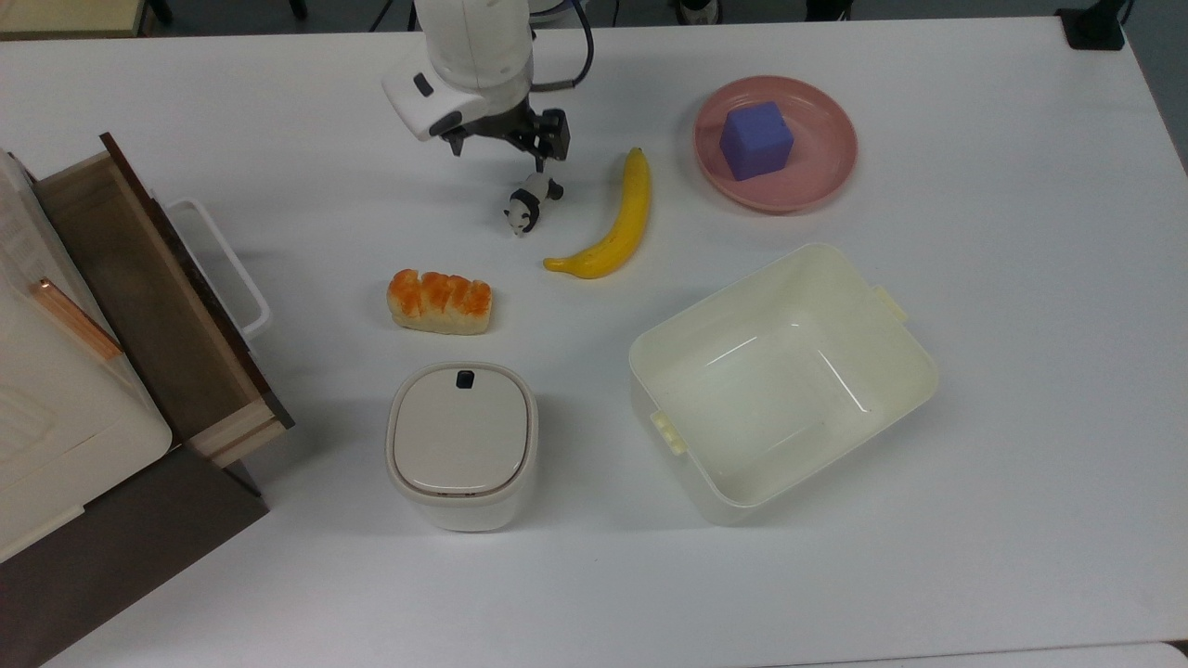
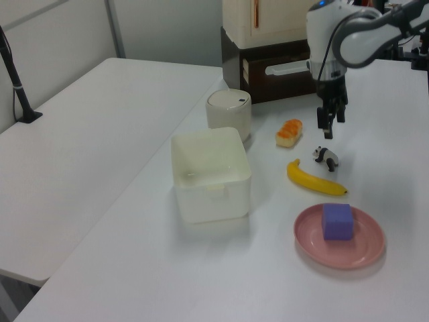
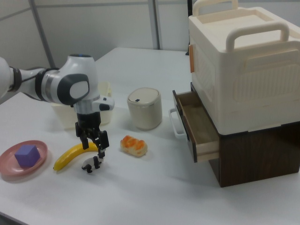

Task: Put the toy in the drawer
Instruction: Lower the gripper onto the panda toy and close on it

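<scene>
The white Franka arm is reaching down over the white table [image 1: 974, 520], its wrist turned so the black two-finger gripper [image 1: 506, 162] is pointing at the tabletop. In the top view the gripper is hanging just above and to the left of the tiny black-and-white panda figurine [image 1: 529, 204]; in the right view the gripper [image 3: 92, 146] is sitting directly over the panda figurine [image 3: 90, 164], close to it but not visibly touching it. The fingers are standing apart, with a clear gap between them and nothing held.

The panda figurine is lying on the table between the long yellow banana [image 1: 617, 223] on the top view's right and the orange-topped bread loaf [image 1: 440, 301] lower on the top view's left. In the left view the panda figurine [image 2: 326, 157] is resting just beyond the banana [image 2: 315, 180], under the gripper [image 2: 329, 122].

The long shallow wooden drawer with a dark brown front panel [image 1: 158, 297] is standing pulled open at the top view's far left, well apart from the panda figurine; its brown inner bottom is bare. In the right view the drawer [image 3: 194, 126] is jutting out beneath a cream plastic storage box [image 3: 243, 65].

A pink round plate [image 1: 817, 181] is carrying a purple cube [image 1: 756, 139] at the top view's upper right. A cream open plastic tub [image 1: 891, 371] and a white lidded bin [image 1: 461, 445] are sitting nearer the top view's lower edge.
</scene>
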